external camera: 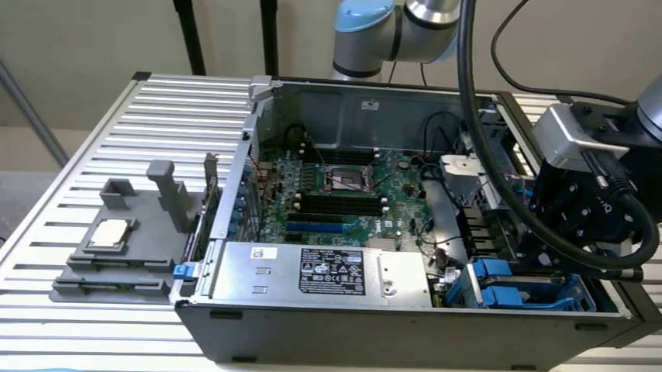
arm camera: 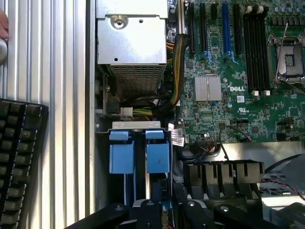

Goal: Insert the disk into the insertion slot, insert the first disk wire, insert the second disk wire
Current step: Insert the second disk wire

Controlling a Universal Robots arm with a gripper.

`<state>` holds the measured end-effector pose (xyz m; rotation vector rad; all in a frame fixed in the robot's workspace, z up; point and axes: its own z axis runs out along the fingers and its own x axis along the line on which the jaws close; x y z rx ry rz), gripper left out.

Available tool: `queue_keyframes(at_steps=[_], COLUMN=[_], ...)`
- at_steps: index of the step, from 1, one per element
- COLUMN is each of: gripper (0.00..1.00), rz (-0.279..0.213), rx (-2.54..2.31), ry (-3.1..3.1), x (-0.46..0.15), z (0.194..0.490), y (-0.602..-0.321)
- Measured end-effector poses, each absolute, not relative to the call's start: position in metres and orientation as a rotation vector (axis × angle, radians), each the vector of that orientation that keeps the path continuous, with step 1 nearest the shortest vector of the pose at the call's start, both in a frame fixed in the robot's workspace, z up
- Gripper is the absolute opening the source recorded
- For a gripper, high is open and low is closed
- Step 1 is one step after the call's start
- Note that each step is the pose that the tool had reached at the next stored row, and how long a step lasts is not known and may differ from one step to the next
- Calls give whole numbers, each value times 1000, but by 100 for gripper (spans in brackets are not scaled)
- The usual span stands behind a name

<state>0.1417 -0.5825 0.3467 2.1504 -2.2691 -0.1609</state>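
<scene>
The insertion slot [arm camera: 138, 143] is the drive bay at the case's corner, with bright blue rails and tabs [external camera: 507, 283]. In the wrist view, two blue carrier tabs [arm camera: 157, 156] stand side by side in it. Below them a thin pale edge [arm camera: 148, 183] runs between the rails, which looks like the disk seated on edge with its body mostly hidden. My gripper [arm camera: 162, 215] hangs right over the bay, at the end of the tab nearer the motherboard. In the exterior view its black body [external camera: 553, 260] reaches down into the case beside the blue rails. I cannot pick out the disk wires among the cables.
The silver power-supply box [external camera: 321, 271] fills the case's near side next to the bay. The green motherboard [arm camera: 238, 71] lies behind, with a cable bundle [arm camera: 176, 71] between them. On the slatted table [external camera: 155, 116] stand a grey fixture with a chip [external camera: 114, 240] and a black keyboard [arm camera: 19, 157]. A hand [arm camera: 2, 28] shows at the edge.
</scene>
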Motion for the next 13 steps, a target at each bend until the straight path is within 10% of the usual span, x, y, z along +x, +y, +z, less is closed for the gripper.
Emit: queue_keyframes(at_steps=[13], gripper=[24], rz=[-161], rx=[2150], ry=[-2269], x=[119], z=[349], y=[-583])
